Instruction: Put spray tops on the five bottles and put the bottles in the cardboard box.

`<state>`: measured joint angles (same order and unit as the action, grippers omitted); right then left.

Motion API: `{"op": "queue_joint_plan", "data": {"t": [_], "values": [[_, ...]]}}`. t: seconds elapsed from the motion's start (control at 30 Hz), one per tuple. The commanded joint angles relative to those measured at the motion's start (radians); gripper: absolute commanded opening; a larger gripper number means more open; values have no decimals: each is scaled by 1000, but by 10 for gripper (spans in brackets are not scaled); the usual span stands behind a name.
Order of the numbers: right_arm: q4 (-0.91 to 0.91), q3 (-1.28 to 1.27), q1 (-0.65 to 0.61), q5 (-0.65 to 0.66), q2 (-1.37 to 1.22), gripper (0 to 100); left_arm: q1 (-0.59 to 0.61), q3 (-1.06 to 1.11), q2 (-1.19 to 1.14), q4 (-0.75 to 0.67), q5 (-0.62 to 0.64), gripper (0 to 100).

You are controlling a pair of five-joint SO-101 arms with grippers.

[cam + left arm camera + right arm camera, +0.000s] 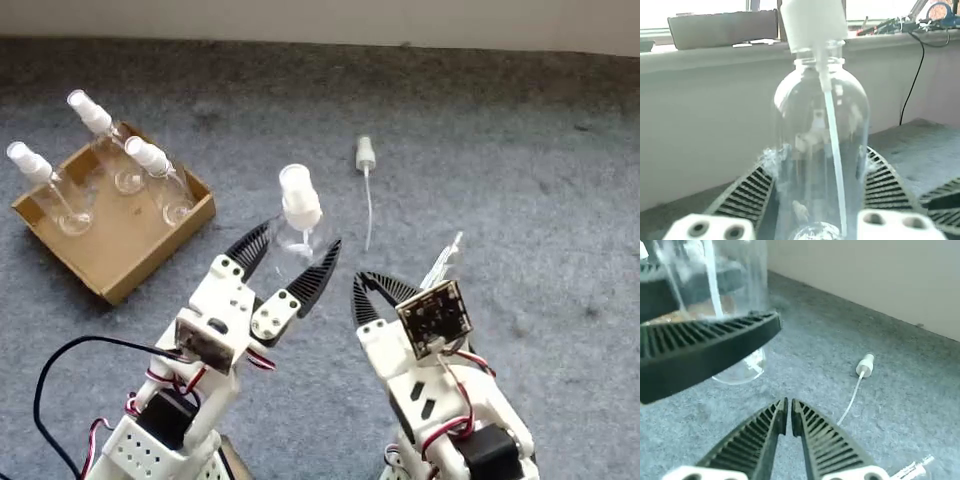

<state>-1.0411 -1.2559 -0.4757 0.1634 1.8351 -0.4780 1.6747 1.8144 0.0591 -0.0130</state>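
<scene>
— Fingers (250, 246) of the left gripper (303, 236) flank the capped bottle (299, 212), near the cardboard box (160, 255)?
— Left wrist view: pads (880, 182) pinch its clear belly. Likely light, slick, squashable; grip mid-body, gently.
— Right gripper (788, 417)?
— Nearly closed, empty, by a loose spray top (865, 366).

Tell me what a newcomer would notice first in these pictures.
The clear bottle with its white spray top on, held in the left gripper at mid table, draws the eye first. Next comes the cardboard box at the far left holding three capped bottles, and a loose spray top lying on the grey carpet beyond the shut right gripper.
</scene>
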Motion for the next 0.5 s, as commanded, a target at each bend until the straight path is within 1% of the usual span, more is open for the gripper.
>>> {"op": "queue_joint_plan", "data": {"t": [0.0, 0.13, 0.27, 0.47], "values": [[131, -79, -38, -8, 4, 5, 24, 16, 15, -86, -8, 63], [228, -163, -97, -9, 4, 5, 27, 16, 15, -97, -8, 63], [274, -196, -166, -11, 4, 5, 27, -8, 15, -95, -3, 63], [300, -196, -239, -170, 4, 5, 18, -4, 15, -97, -2, 63]]}}
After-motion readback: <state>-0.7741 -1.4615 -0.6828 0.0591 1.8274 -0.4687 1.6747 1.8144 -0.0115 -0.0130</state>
